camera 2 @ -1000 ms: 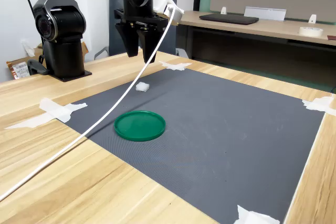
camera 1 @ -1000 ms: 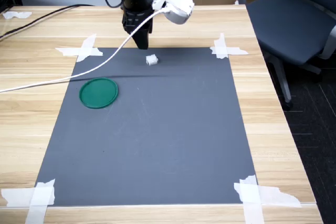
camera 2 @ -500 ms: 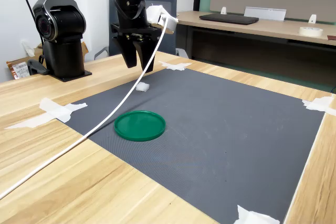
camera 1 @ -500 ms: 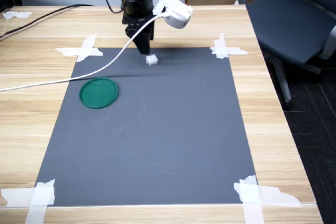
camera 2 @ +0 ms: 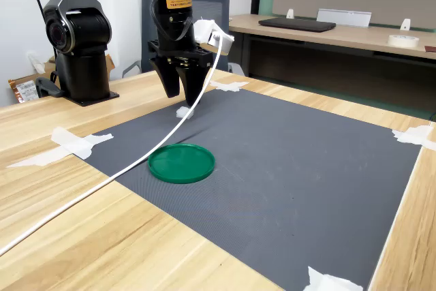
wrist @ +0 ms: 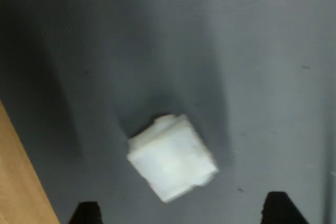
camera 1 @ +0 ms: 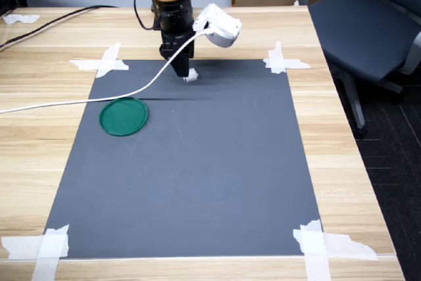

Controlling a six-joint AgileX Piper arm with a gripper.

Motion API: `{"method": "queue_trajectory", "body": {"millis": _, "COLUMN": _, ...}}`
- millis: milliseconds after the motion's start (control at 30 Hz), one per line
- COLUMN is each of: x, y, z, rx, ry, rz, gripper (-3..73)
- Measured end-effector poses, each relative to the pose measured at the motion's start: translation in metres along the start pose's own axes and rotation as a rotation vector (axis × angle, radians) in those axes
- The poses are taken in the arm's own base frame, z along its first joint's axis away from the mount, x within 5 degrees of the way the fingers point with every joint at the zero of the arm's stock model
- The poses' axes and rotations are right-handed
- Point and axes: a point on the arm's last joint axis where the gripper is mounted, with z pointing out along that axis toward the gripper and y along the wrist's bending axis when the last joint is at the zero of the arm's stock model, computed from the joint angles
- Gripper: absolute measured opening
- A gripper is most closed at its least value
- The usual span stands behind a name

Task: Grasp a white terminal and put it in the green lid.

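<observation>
Beside the green lid (camera 1: 123, 116) on your dark mat (camera 1: 197, 176), the gripper (camera 2: 182, 98) hangs fingers spread directly over the white terminal (wrist: 172, 157).

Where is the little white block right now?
In the first exterior view the white terminal lies on the grey mat near its far edge, under the open gripper, up-right of the green lid.
</observation>
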Motion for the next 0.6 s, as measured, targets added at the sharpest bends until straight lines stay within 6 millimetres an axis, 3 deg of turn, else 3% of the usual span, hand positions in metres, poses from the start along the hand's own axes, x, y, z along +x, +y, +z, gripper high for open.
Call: {"method": "queue_trajectory", "body": {"millis": 600, "x": -0.002, "y": 0.002, "z": 0.017, "rx": -0.017, "ry": -0.030, "rz": -0.136, "gripper": 59.0}}
